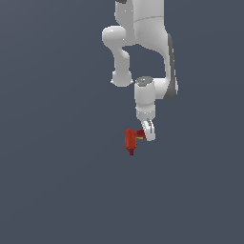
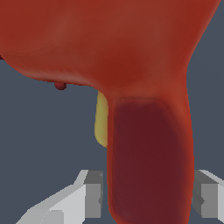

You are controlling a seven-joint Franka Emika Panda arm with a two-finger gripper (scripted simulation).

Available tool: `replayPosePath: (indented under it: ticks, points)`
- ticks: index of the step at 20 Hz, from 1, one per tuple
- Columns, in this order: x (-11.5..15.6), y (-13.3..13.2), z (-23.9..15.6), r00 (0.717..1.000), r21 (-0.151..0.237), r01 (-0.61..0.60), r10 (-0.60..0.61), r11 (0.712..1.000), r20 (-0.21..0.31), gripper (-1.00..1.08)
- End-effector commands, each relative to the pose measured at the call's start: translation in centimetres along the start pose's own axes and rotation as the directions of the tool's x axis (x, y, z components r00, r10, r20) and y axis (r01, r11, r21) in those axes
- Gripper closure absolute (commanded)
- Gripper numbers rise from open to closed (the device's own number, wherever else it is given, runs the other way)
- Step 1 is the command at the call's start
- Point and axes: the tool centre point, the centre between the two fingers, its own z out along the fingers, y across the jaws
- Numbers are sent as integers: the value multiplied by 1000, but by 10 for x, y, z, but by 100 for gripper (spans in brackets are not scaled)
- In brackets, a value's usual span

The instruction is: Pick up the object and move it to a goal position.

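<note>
The object point(image 1: 130, 139) is a small red L-shaped drill with a darker narrow tip pointing down, seen just below the white arm in the exterior view. My gripper point(image 1: 146, 134) reaches it from the exterior view's right and holds its short side branch. In the wrist view the object point(image 2: 131, 52) fills most of the picture. Its dark red handle point(image 2: 148, 157) runs between my two grey fingers point(image 2: 89, 194), and a yellow mark point(image 2: 101, 122) sits beside it. My gripper point(image 2: 148, 199) is shut on the handle, both pads against its sides.
A plain dark grey-blue background surrounds everything in both views, with no table edge, other objects or goal marker visible. The white arm links point(image 1: 143, 38) hang down from the top of the exterior view.
</note>
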Motion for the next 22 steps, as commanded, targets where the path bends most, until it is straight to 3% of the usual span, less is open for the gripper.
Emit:
replayPosePath:
  ticks: [1, 22]
  points:
    - [3, 5, -15, 1000, 4, 1, -1, 1000, 0, 108]
    - [30, 69, -140, 1000, 0, -2, 2, 1000, 1, 108]
